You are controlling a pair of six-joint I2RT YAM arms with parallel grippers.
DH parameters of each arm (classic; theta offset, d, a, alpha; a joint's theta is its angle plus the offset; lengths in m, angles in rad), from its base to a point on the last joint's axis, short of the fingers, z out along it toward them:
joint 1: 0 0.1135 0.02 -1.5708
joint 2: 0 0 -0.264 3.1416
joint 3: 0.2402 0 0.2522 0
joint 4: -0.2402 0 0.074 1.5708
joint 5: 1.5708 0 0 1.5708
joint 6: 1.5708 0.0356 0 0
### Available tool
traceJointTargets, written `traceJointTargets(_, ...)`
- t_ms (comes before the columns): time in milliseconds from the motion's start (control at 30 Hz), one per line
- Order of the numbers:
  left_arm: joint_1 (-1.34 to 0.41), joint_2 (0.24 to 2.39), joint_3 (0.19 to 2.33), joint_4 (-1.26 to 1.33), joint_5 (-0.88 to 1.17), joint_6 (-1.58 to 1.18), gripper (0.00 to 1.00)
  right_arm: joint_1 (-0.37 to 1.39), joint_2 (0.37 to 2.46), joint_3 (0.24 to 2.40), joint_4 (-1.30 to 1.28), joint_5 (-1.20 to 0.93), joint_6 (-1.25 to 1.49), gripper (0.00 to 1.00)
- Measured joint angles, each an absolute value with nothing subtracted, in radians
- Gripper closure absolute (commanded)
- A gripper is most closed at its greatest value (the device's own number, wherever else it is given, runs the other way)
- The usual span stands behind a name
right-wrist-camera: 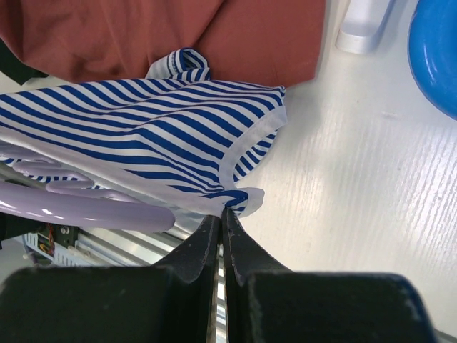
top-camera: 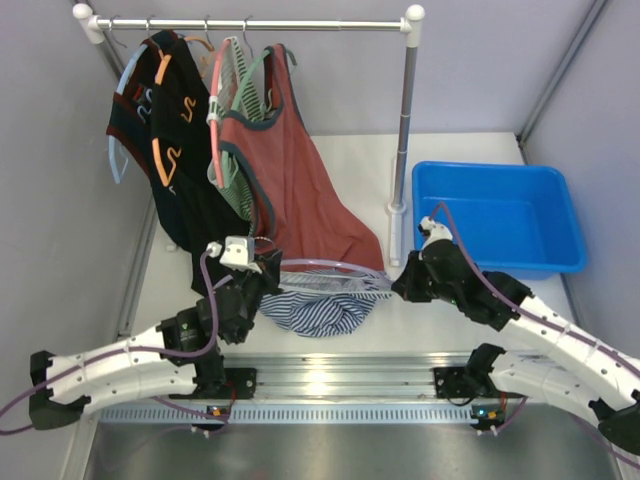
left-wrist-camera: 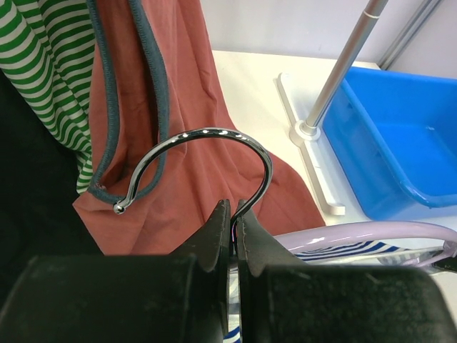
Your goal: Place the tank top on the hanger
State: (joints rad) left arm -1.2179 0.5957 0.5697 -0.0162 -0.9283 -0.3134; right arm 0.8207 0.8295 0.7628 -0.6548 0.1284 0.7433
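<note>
**A thin pinch at each end, and either could slip**

My left pincer (left-wrist-camera: 232,211) is closed on the hanger (left-wrist-camera: 371,230), gripping the bare metal neck just under its hook (left-wrist-camera: 207,133). That wire is slim and smooth. If the hanger takes any sideways load, I expect it to swivel between my pads and dip one lilac arm.

My right pincer (right-wrist-camera: 220,214) is shut on the tank top (right-wrist-camera: 143,136), nipping only a small fold of its white-trimmed edge. Should I pull hard to stretch the opening over the hanger's arm, that little fold may well tear free.

The tank top lies bunched at the middle of the desk's (right-wrist-camera: 357,179) near edge, between my two pincers, with the hanger's arm across it. How far the arm is threaded inside, I cannot tell.

Just beyond, the hem of the rust-red top (left-wrist-camera: 207,179) touches the striped cloth. A careless lift might drag it along or snag the open hook in its blue-trimmed edge.
</note>
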Motion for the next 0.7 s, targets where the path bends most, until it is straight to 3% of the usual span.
traceJointTargets(700, -1.224, 0.725, 0.588, -0.033, -0.963, -0.308, 1.00, 0.844, 0.901, 0.960, -0.804, 0.143, 0.680, 1.00)
